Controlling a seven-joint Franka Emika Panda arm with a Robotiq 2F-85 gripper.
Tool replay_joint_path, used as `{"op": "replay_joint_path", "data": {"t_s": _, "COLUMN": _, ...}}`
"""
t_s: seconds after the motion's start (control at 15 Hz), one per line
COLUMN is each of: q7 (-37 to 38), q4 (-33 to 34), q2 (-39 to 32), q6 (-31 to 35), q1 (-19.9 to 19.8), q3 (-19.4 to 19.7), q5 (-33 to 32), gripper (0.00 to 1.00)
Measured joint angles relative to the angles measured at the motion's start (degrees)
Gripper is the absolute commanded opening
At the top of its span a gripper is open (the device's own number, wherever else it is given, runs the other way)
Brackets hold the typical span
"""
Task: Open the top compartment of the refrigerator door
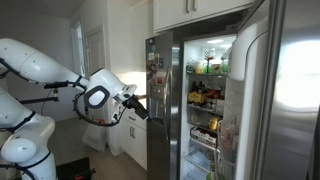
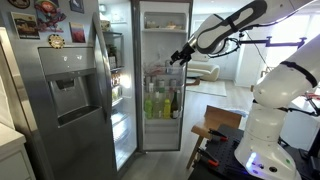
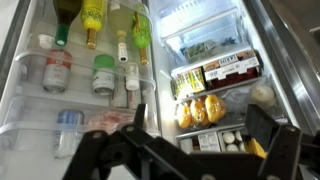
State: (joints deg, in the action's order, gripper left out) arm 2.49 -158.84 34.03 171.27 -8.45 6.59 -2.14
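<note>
The refrigerator door (image 1: 158, 95), a narrow stainless panel, stands swung open in an exterior view. Its inner side with shelves of bottles (image 2: 160, 100) faces the camera in an exterior view and fills the left of the wrist view (image 3: 90, 70). My gripper (image 1: 141, 108) (image 2: 180, 55) hangs in the air close to the door's free edge, at upper shelf height. In the wrist view my gripper (image 3: 200, 135) is open and empty, with its two dark fingers apart, not touching anything.
The lit refrigerator interior (image 1: 205, 85) (image 3: 215, 75) holds packed food shelves. A second wide stainless door with a dispenser (image 2: 65, 90) is closed; it shows large in an exterior view (image 1: 290, 90). White cabinets (image 1: 195, 10) hang above. A wooden stool (image 2: 215, 135) stands by the robot base.
</note>
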Motion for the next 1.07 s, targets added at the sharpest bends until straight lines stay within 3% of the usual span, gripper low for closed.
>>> {"op": "replay_joint_path", "data": {"t_s": 0.4, "q7": 0.2, "q4": -1.6, "q2": -5.5, "q6": 28.4, "q1": -3.3, "q3": -3.9, "q5": 1.1, "gripper": 1.0}}
{"op": "replay_joint_path", "data": {"t_s": 0.73, "q7": 0.2, "q4": 1.9, "q2": 0.4, "q6": 28.1, "q1": -13.1, "q3": -14.5, "q5": 6.5, "gripper": 1.0}}
{"op": "replay_joint_path", "data": {"t_s": 1.07, "q7": 2.4, "q4": 6.2, "q2": 6.9, "q6": 27.8, "q1": -28.0, "q3": -27.9, "q5": 11.1, "gripper": 1.0}}
